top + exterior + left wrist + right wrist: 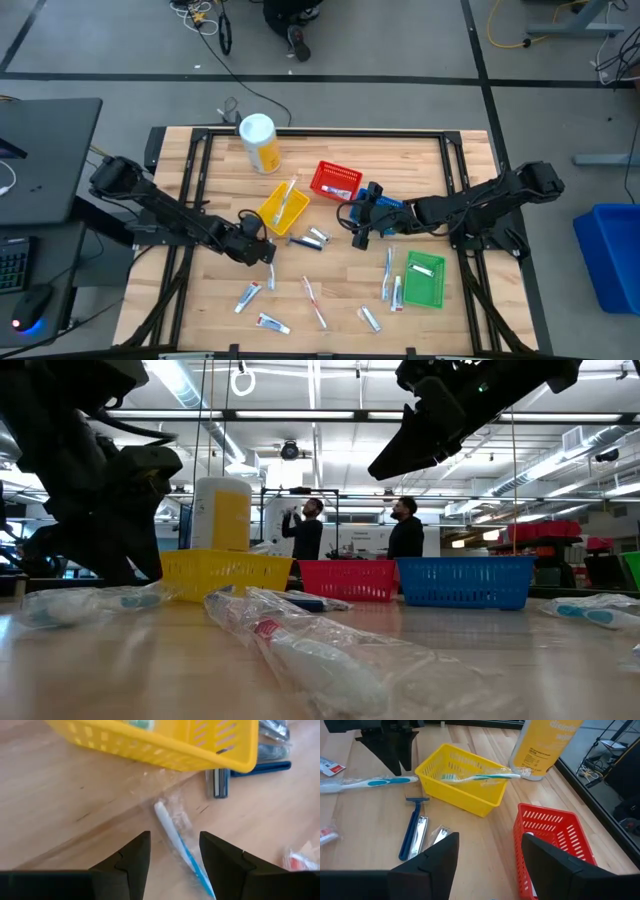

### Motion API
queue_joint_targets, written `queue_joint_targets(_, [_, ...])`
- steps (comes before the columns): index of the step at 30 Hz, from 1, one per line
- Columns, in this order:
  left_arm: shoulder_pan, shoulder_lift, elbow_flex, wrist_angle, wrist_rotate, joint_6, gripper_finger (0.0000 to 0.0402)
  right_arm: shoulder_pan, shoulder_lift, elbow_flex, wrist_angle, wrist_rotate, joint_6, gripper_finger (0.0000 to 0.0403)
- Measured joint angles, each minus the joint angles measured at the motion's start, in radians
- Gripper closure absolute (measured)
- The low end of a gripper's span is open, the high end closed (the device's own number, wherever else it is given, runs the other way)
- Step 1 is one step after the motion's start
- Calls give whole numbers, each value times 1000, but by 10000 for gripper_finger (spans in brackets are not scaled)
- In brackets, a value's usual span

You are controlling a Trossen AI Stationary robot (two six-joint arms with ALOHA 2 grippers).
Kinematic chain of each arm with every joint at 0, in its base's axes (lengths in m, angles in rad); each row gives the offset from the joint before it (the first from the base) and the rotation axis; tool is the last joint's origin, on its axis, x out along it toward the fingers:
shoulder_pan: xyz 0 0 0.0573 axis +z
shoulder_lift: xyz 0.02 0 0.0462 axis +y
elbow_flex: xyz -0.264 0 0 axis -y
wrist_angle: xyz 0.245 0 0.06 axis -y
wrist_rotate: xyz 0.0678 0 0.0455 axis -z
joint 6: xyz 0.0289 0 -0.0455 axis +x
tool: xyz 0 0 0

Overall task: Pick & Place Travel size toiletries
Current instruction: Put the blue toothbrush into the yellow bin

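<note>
Beside the yellow basket (165,742), the left claw (172,857) hangs spread over a wrapped toothbrush (177,845) lying flat on the bench (65,810), its long axis running between the fingers. That basket already holds one toothbrush (475,778). The right claw (487,857), spread and holding nothing, waits near the red basket (552,835).

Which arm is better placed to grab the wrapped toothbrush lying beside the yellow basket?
The left. Its open claw hangs right over the wrapped toothbrush, just beside the yellow basket. The right claw is open too, but sits farther off, near the red basket.
</note>
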Motion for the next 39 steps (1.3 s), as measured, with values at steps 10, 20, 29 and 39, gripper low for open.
queue_joint_targets(10, [29, 95, 13, 25, 24, 27, 224, 0, 0, 0, -1, 0, 0, 167])
queue_joint_targets(20, [32, 143, 84, -26, 28, 133, 299, 0, 0, 0, -7, 1, 0, 157])
queue_joint_targets(29, [30, 142, 86, -42, 39, 84, 375, 0, 0, 0, -8, 2, 0, 170])
queue_joint_targets(39, [14, 64, 109, -89, 59, 65, 375, 0, 0, 0, -8, 2, 0, 185])
